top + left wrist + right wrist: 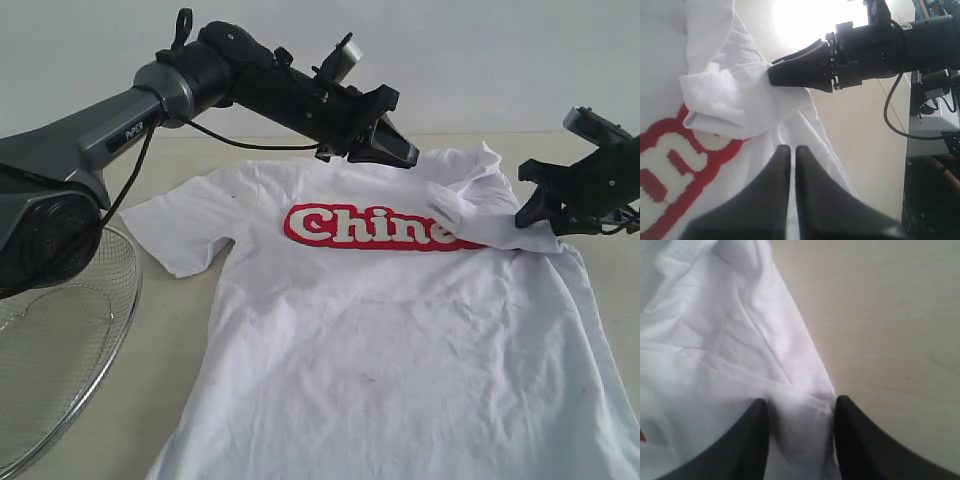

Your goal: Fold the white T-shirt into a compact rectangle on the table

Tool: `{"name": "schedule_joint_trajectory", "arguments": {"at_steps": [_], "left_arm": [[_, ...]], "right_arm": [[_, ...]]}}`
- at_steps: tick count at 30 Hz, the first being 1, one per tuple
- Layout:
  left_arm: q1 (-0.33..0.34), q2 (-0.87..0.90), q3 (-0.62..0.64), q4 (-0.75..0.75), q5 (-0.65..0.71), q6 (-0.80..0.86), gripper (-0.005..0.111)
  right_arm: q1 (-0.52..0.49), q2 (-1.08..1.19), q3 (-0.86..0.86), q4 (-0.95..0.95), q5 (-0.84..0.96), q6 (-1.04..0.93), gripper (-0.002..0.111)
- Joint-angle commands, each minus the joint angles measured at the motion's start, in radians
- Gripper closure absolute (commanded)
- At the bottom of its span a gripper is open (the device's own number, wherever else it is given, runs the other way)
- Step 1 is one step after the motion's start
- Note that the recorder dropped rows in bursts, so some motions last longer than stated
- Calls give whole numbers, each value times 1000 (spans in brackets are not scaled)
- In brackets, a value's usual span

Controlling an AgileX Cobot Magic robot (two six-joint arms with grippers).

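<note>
The white T-shirt (400,350) lies face up on the table (180,160), its red banner (340,226) reading "Chine". The sleeve (480,222) on the right is turned in over the banner's end. My right gripper (525,215) is at that sleeve's outer edge, and its jaws are closing on a bunched fold of the shirt (715,340) between them (800,402). In the left wrist view the right gripper (771,72) touches the folded sleeve (735,100). My left gripper (410,158) hovers over the collar area, shut and holding nothing (792,147). The neck tag is hidden.
A round wire-mesh basket (60,370) stands at the left edge of the table, close to the shirt's left sleeve (185,230). Bare tabletop (890,315) lies beside the shirt's right side. The left arm (200,90) crosses above the shirt's upper left.
</note>
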Motion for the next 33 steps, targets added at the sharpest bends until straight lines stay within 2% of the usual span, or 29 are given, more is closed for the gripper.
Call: {"name": "schedule_joint_trajectory", "arguments": {"at_steps": [1, 6, 12, 14, 19, 27, 33], "left_arm": [[-4, -16, -7, 5, 8, -10, 102], [-4, -16, -7, 16, 8, -13, 102], [-4, -16, -7, 22, 8, -13, 102], [-4, -16, -7, 22, 8, -17, 102], [-4, -16, -7, 22, 8, -21, 102], [-4, -16, -7, 26, 8, -32, 102], [-4, -16, -7, 26, 8, -32, 102]], "right_arm": [[-14, 2, 1, -2, -3, 5, 82], [-52, 2, 1, 9, 23, 5, 66], [-61, 2, 1, 14, 42, 1, 65], [-61, 2, 1, 14, 42, 1, 72], [-61, 2, 1, 16, 46, -1, 109], [-61, -23, 1, 22, 60, -3, 108], [-61, -68, 1, 50, 137, -21, 108]]}}
